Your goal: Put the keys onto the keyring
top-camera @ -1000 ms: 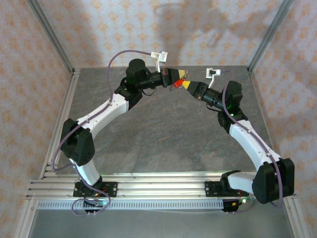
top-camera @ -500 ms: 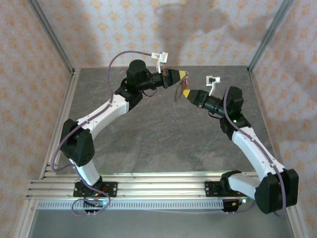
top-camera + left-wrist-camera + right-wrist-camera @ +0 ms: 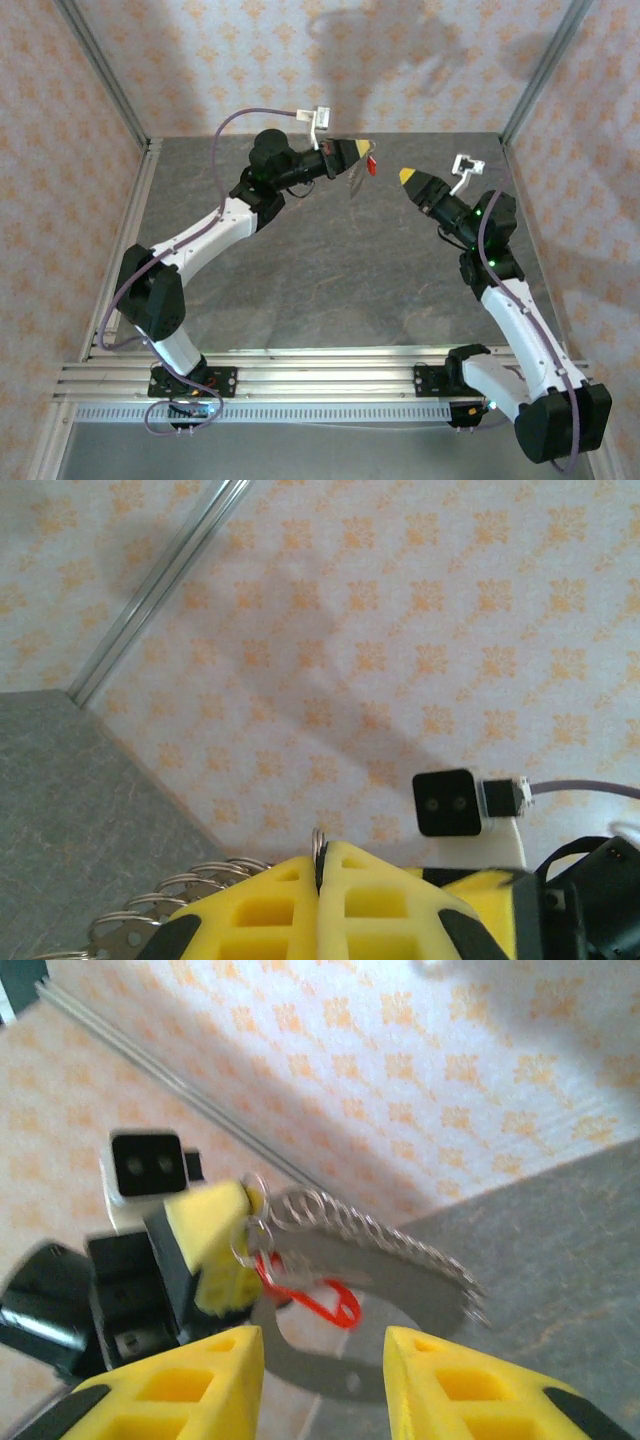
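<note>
My left gripper (image 3: 360, 151) is raised over the back of the table and shut on the keyring (image 3: 355, 181). The ring's wire edge pokes out between the yellow pads (image 3: 320, 852). In the right wrist view the keyring (image 3: 400, 1260) is a pale oval loop with a fringe of small rings along its upper edge, hanging from the left fingers (image 3: 213, 1243). The red key (image 3: 325, 1298) dangles at the loop next to those fingers, and it shows as a red spot (image 3: 372, 165) from above. My right gripper (image 3: 407, 177) is open (image 3: 322, 1358), apart from the ring, with nothing between its fingers.
The grey table (image 3: 320, 270) is walled by patterned panels with metal corner posts (image 3: 112, 80). The right arm's wrist camera (image 3: 446, 802) faces the left gripper at close range. Small rings (image 3: 165, 900) fringe the left fingers' lower left.
The right gripper has let go at the ring and drawn back to the right. The red key now hangs from the keyring in the left gripper.
</note>
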Available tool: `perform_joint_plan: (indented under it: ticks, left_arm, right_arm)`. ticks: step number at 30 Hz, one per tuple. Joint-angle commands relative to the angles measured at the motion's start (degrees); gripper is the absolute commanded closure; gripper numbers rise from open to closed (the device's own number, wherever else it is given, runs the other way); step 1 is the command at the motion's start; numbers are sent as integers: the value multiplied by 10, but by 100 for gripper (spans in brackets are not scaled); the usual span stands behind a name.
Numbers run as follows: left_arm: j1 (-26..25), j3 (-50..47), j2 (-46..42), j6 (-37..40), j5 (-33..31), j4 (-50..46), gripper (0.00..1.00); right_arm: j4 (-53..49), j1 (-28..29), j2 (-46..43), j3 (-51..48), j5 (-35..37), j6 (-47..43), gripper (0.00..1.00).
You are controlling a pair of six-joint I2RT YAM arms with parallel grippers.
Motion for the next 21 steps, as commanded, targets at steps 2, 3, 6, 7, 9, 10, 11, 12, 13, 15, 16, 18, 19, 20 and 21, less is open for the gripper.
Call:
perform_joint_plan:
  ticks: [2, 3, 6, 7, 9, 10, 11, 12, 13, 15, 16, 18, 19, 20, 21]
  left_arm:
    - [-11, -12, -36, -7, -24, 66, 100]
    - [-13, -15, -36, -9, -28, 69, 100]
    - [-17, -21, -38, -13, -36, 79, 100]
    - [-19, -23, -39, -14, -38, 81, 100]
    - [-22, -25, -39, -17, -42, 85, 100]
    - [-22, -25, -39, -17, -43, 86, 100]
    - [-24, -25, -39, -17, -45, 86, 100]
    - [-24, -25, -39, -18, -46, 87, 100]
    - [-25, -25, -39, -18, -48, 87, 100]
    - [-26, -26, -39, -19, -49, 88, 100]
    - [-26, -26, -39, -19, -50, 87, 100]
    - [-27, -26, -39, -19, -50, 88, 100]
    - [-27, -25, -38, -19, -50, 87, 100]
    - [-27, -25, -39, -19, -50, 87, 100]
    - [-27, -25, -37, -20, -50, 87, 100]
  right_arm:
    - [128, 0, 42, 37, 19, 82, 62]
    - [145, 2, 51, 39, 21, 94, 62]
    - [187, 12, 78, 48, 31, 117, 62]
    - [195, 16, 86, 50, 35, 120, 62]
    - [207, 26, 99, 56, 39, 124, 61]
    - [213, 31, 104, 60, 41, 125, 61]
    - [217, 36, 109, 62, 42, 125, 61]
    - [221, 42, 115, 64, 43, 126, 61]
    - [224, 46, 120, 66, 45, 127, 61]
    - [230, 53, 126, 68, 47, 128, 61]
    - [234, 56, 130, 69, 47, 129, 61]
    - [239, 61, 132, 69, 47, 131, 61]
    - [242, 64, 132, 68, 47, 132, 61]
    - [242, 65, 132, 69, 47, 132, 61]
    - [244, 67, 132, 69, 47, 132, 62]
